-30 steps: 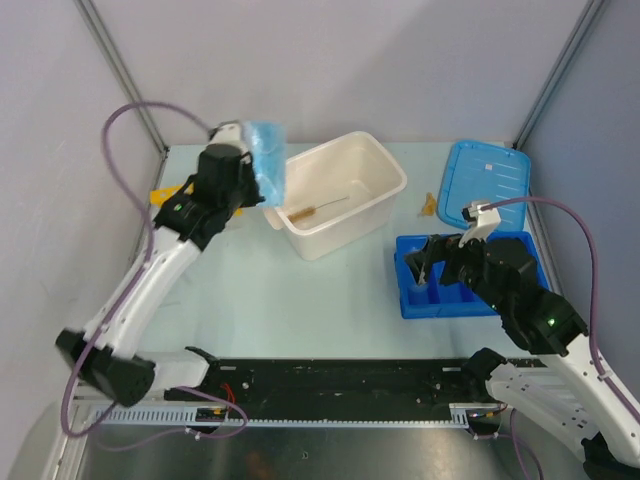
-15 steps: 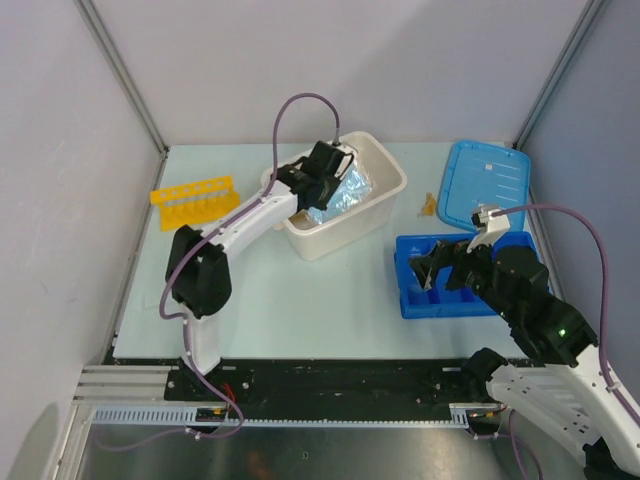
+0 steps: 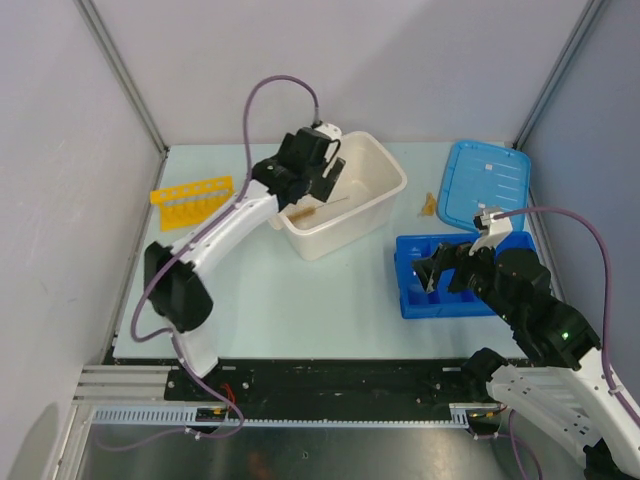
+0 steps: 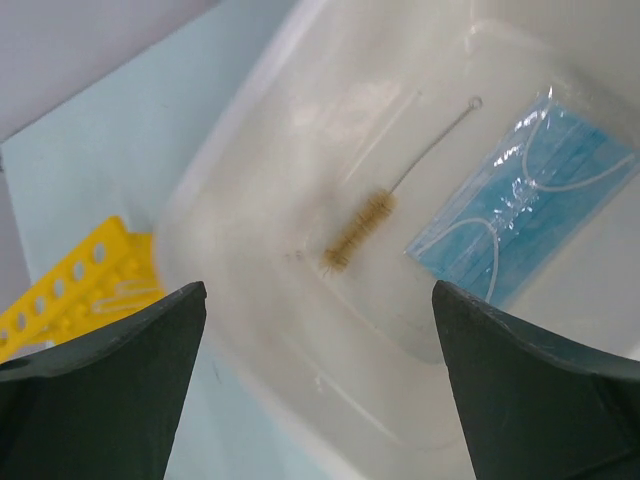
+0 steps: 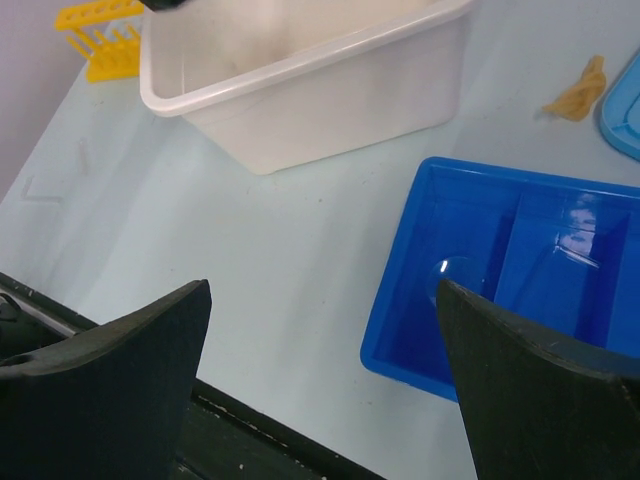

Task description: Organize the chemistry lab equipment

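Observation:
My left gripper (image 3: pixel 318 168) (image 4: pixel 318 300) hangs open over the left end of the white tub (image 3: pixel 385 186) (image 4: pixel 225 165), holding nothing. Inside the tub lie the thin wire brush (image 3: pixel 315 209) (image 4: pixel 362 228) and, beside it, the pale blue square piece (image 4: pixel 520 200) in clear wrap. The yellow tube rack (image 3: pixel 192 200) (image 4: pixel 60 290) (image 5: pixel 100 35) stands left of the tub. A tiny amber piece (image 3: pixel 428 205) (image 5: pixel 577 92) lies on the table right of the tub. My right gripper (image 3: pixel 432 268) (image 5: pixel 322 290) is open and empty above the left edge of the blue tray (image 3: pixel 412 302) (image 5: pixel 400 350).
A blue lid (image 3: pixel 487 185) (image 5: pixel 625 110) lies flat at the back right, behind the tray. A small clear rounded piece (image 5: pixel 455 280) sits in the tray's left compartment. Grey walls close in the table on both sides and at the back.
My left arm swung right from near the rack to over the tub with the pale blue piece, then opened and let it drop in. The right arm barely moved.

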Tool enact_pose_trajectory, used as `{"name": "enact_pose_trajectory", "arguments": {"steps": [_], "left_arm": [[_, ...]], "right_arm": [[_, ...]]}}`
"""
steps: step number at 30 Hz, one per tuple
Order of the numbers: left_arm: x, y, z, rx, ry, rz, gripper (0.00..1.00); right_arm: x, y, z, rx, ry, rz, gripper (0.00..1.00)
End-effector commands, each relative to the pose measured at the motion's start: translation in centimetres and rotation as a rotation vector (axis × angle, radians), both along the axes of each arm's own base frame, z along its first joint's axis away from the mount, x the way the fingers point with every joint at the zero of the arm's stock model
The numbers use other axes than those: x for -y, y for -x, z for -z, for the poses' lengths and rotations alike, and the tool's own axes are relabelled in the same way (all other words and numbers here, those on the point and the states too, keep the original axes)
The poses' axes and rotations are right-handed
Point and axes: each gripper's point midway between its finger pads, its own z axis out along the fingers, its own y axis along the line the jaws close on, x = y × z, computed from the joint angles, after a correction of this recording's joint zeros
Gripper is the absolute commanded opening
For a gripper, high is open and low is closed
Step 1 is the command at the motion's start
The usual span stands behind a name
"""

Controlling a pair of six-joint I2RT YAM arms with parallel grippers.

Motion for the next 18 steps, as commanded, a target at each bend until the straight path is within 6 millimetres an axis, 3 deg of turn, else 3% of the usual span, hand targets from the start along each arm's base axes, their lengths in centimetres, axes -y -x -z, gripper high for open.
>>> {"name": "enact_pose_trajectory", "arguments": {"steps": [1, 4, 8, 13, 18], "left_arm": [[-3.3, 2.2, -8.0, 0.172, 0.153, -0.141, 0.99], [-6.5, 3.2, -8.8, 0.197, 0.204, -0.249, 0.99], [-11.4, 4.5, -7.6, 0.159, 0.346, -0.397, 0.99], [-20.6, 6.4, -3.5, 0.106, 0.471, -0.708, 0.92], [-26.5, 9.1, 1.1, 0.065, 0.511, -0.953, 0.86]], "right_arm": [[0.7, -0.3, 0.1, 0.006, 0.024, 0.032, 0.99], [1.0, -0.5, 0.3, -0.003, 0.023, 0.061, 0.99], [1.4, -0.6, 0.5, -0.015, 0.023, 0.09, 0.99], [1.1, -0.5, 0.5, -0.017, 0.019, 0.074, 0.99], [0.8, -0.3, 0.3, -0.013, 0.006, 0.059, 0.99]]}}
